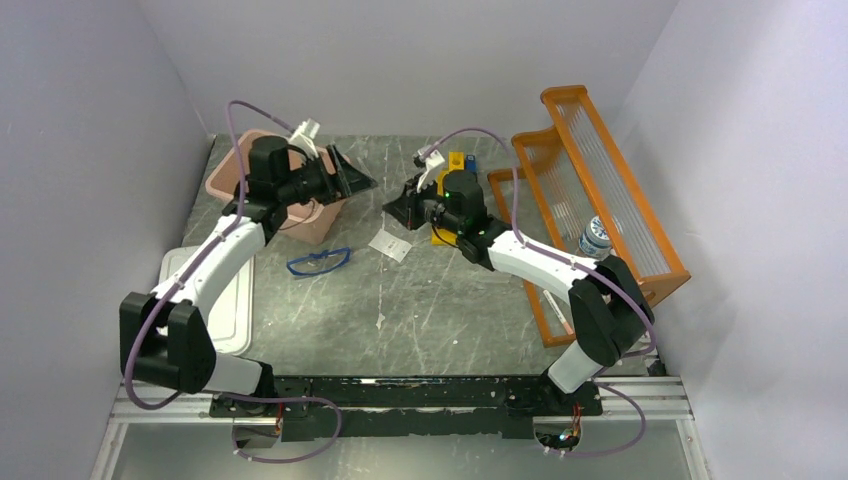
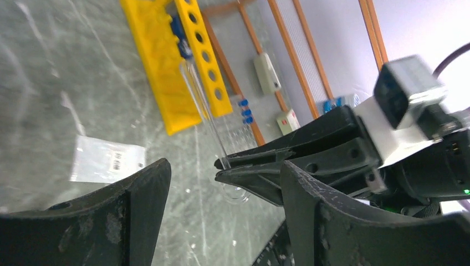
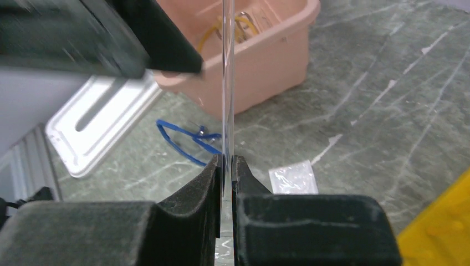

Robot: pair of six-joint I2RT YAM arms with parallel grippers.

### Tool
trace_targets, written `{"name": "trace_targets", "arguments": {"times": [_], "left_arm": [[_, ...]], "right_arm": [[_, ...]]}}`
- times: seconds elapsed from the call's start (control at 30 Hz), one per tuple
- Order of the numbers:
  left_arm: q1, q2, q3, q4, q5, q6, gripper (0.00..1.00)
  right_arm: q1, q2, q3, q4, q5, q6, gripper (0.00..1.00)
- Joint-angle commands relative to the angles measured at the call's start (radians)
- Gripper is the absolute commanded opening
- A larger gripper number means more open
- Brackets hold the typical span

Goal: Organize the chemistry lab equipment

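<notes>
My right gripper (image 3: 227, 160) is shut on a clear glass tube (image 3: 227, 83) that sticks out past its fingertips. In the top view it (image 1: 395, 208) hovers mid-table, just left of the yellow tube rack (image 1: 452, 165). My left gripper (image 1: 355, 180) is open and empty beside the pink tub (image 1: 235, 170), facing the right gripper. In the left wrist view its fingers (image 2: 144, 194) frame the tube (image 2: 208, 116) and the right gripper's tips. Blue-framed goggles (image 1: 318, 262) and a white packet (image 1: 390, 245) lie on the table. Small blue caps (image 2: 244, 111) sit near the orange rack.
The orange shelf rack (image 1: 600, 170) stands along the right side with a small bottle (image 1: 595, 238) in it. The tub's white lid (image 1: 215, 300) lies at the left edge. The tub (image 3: 260, 50) holds yellowish tubing (image 3: 244, 22).
</notes>
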Motion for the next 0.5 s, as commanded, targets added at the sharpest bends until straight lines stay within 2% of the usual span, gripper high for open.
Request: {"name": "trace_targets", "arguments": {"times": [0.0, 0.23, 0.47], "left_arm": [[-0.055, 0.026, -0.061, 0.216, 0.101, -0.128, 0.75], [-0.066, 0.021, -0.11, 0.274, -0.001, -0.147, 0.58], [-0.068, 0.021, -0.147, 0.335, -0.006, -0.178, 0.36]], "right_arm": [[-0.005, -0.006, 0.044, 0.094, -0.049, 0.118, 0.0], [-0.014, 0.008, 0.052, 0.118, -0.101, 0.157, 0.0], [-0.019, 0.018, 0.05, 0.134, -0.141, 0.172, 0.0]]}}
